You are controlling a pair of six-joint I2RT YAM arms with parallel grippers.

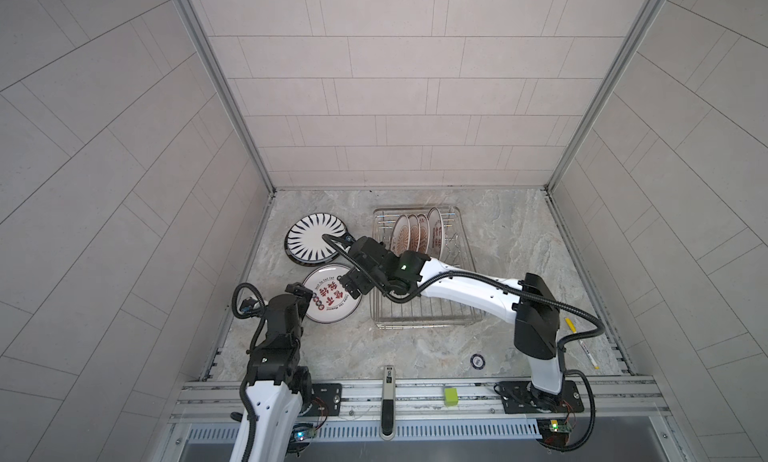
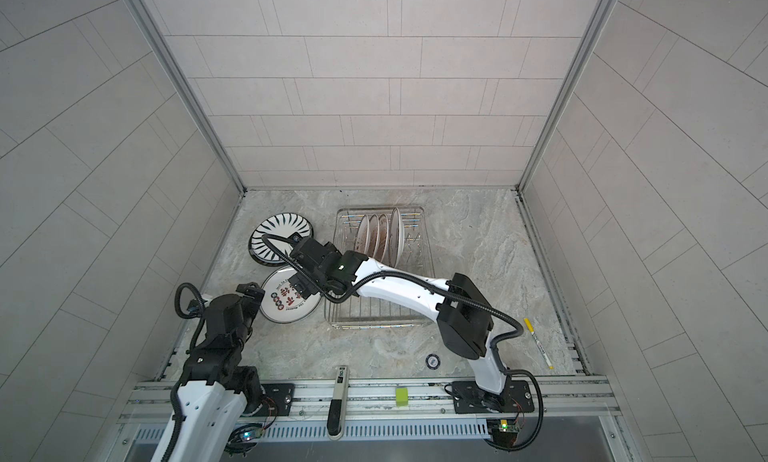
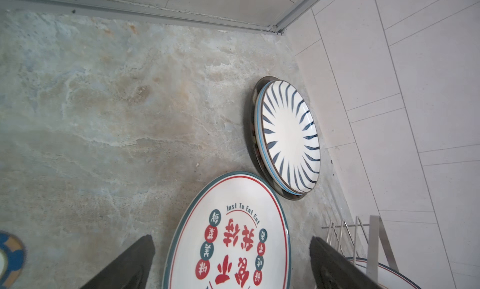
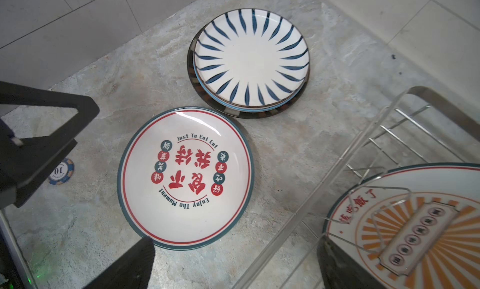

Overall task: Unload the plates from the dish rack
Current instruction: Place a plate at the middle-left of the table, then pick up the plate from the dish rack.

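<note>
Four upright plates (image 1: 417, 231) at far end of dish rack (image 1: 428, 323); left end effector (image 3: 231, 239) and right end effector (image 4: 236, 238) spread wide.

The left arm (image 1: 272, 343) is seen folded upward from its base with the left gripper (image 3: 231, 239) pointed down and its fingers spread wide on nothing, while the right arm (image 1: 465, 289) is stretched low across toward it, the right gripper (image 4: 235, 239) likewise spread wide and empty.

white arms (image 1: 465, 289); black joints (image 1: 536, 314); ribbed black cables (image 1: 582, 314)
</note>
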